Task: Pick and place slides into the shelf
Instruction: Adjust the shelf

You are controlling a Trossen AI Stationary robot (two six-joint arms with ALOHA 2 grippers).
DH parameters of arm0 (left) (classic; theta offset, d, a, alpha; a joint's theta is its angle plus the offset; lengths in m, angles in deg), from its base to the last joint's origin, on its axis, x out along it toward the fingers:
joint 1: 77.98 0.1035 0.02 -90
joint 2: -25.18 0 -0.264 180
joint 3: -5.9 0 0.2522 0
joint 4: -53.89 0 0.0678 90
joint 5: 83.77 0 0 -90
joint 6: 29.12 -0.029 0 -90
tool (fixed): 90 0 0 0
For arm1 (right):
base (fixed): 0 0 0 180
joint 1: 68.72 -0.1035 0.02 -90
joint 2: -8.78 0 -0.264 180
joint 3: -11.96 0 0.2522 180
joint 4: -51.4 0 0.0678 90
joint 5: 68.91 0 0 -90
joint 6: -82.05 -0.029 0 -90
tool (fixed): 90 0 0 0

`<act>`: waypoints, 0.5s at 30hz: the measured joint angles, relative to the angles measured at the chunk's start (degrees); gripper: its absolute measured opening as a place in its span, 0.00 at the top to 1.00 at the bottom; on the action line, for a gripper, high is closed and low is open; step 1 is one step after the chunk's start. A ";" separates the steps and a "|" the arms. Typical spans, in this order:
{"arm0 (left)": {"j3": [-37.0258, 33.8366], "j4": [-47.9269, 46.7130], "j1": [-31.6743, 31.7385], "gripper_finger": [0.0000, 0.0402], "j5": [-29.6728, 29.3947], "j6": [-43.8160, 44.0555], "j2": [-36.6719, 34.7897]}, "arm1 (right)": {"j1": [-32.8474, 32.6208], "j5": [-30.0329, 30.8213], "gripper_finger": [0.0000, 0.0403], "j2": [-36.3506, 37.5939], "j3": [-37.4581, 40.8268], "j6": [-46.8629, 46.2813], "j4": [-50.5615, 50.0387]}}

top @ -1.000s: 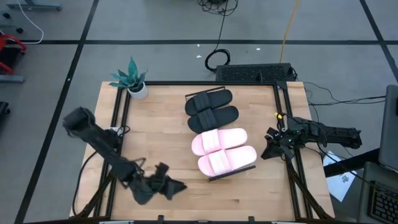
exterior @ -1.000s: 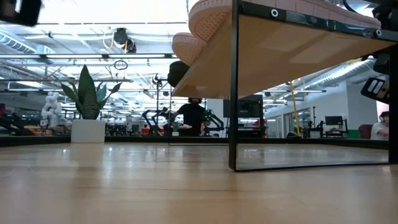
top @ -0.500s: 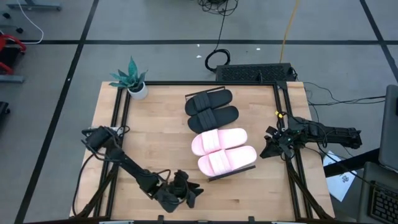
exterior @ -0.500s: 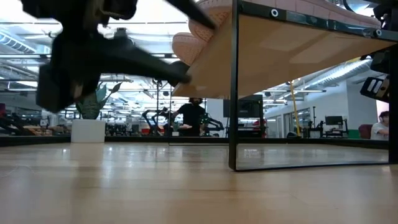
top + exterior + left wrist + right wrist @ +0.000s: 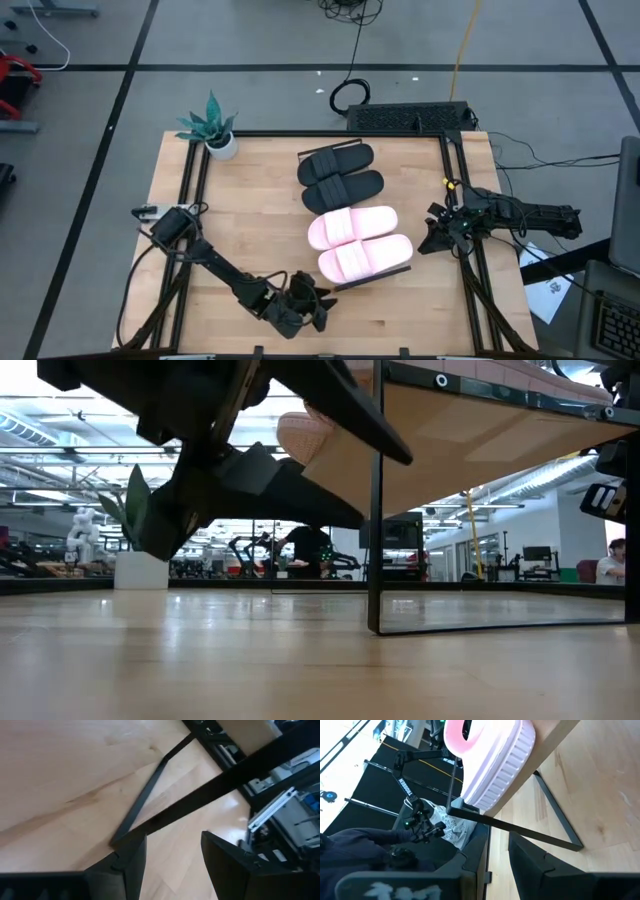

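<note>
Two black slides [image 5: 340,175] and two pink slides [image 5: 360,245] lie side by side, soles down, on the shelf [image 5: 374,279], which stands right of the table's middle. My left gripper [image 5: 318,308] hangs low near the table's near edge, just left of the shelf's near end. It is open and holds nothing, and the left wrist view shows the shelf's dark frame bar [image 5: 150,790] beyond its fingers. My right gripper [image 5: 435,240] waits at the table's right edge, open with nothing between its fingers, facing the nearest pink slide [image 5: 490,760].
A small potted plant [image 5: 215,135] stands at the table's far left corner. A black box [image 5: 410,118] sits at the far edge. Bare wood [image 5: 250,220] lies left of the shelf. The shelf's thin dark leg [image 5: 376,510] stands on the tabletop.
My left gripper has swung along the table's near edge toward the right, come down closer to the tabletop and rolled about its own axis. It now sits beside the shelf's near end. Its fingers stay open. The slides and the shelf have not moved.
</note>
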 joint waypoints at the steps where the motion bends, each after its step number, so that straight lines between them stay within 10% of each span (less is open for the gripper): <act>1: 0.00 -0.55 -0.04 0.54 -0.26 -0.04 0.02 | 0.00 0.00 0.82 0.00 -0.03 0.07 0.00; 15: 0.00 -2.38 1.76 0.54 -2.27 -2.57 0.00 | 0.00 -0.02 0.82 0.00 -0.10 0.36 -0.53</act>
